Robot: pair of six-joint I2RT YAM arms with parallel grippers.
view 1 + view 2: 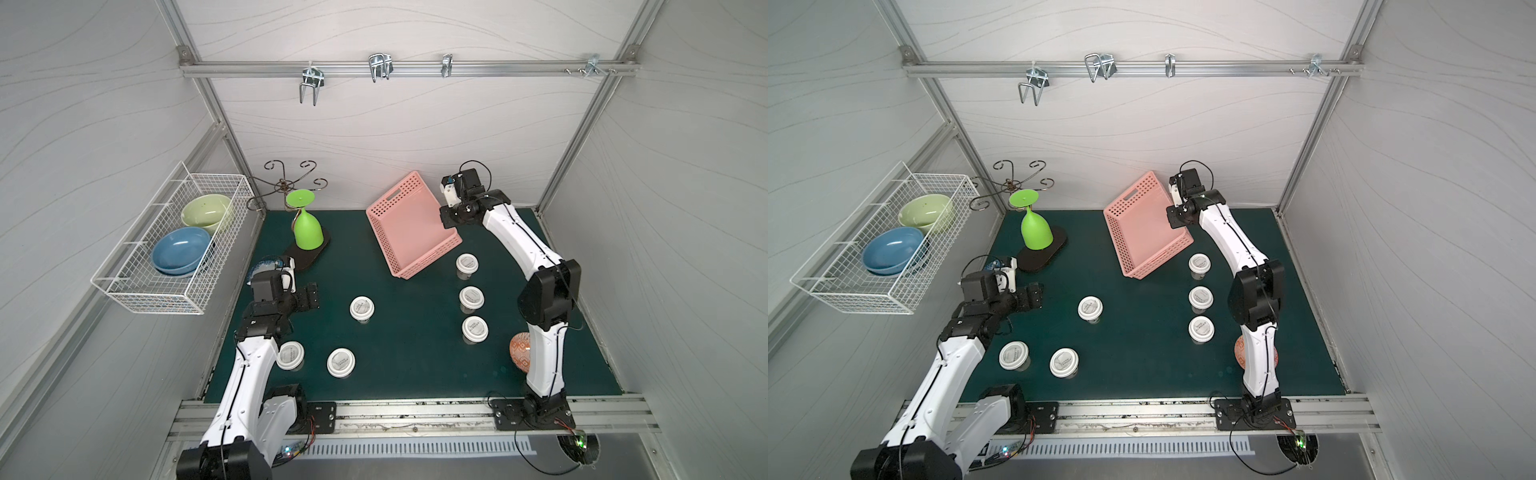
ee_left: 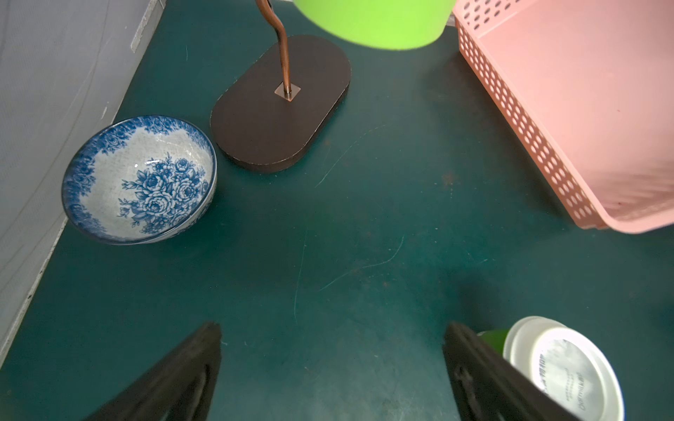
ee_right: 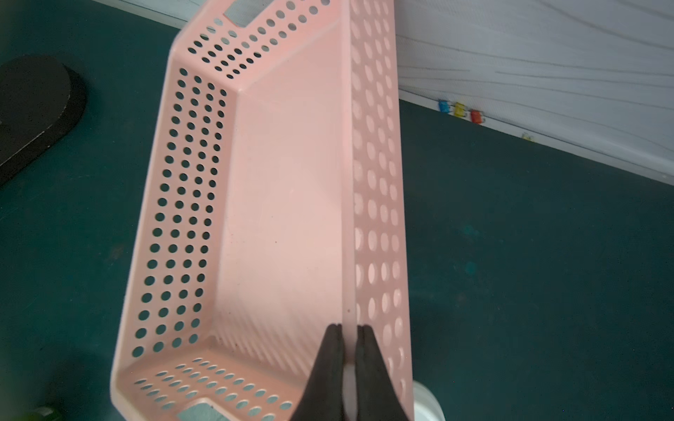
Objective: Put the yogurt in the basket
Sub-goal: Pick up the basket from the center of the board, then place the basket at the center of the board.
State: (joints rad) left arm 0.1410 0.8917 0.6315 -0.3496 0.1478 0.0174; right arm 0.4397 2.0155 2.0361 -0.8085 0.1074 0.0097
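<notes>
At right wrist only, right end effector point(image 3: 349, 327) clamped on basket point(image 3: 284, 182) wall, left end effector point(image 2: 332, 326) splayed empty

We see a dark green counter point(image 1: 407, 353) carrying six yogurt cups point(image 1: 362, 308), a tilted pink basket point(image 1: 409, 224), a floral bowl point(image 2: 138, 178) and a stand's oval base point(image 2: 270, 120).

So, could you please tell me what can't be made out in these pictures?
- Orange object: both top views, mostly behind the right arm; unidentifiable.
- Print on the cups: both top views, too small to read.
- Green glass: left wrist view, cut off by the frame edge.
- One cup: right wrist view, hidden by the basket and the edge.
</notes>
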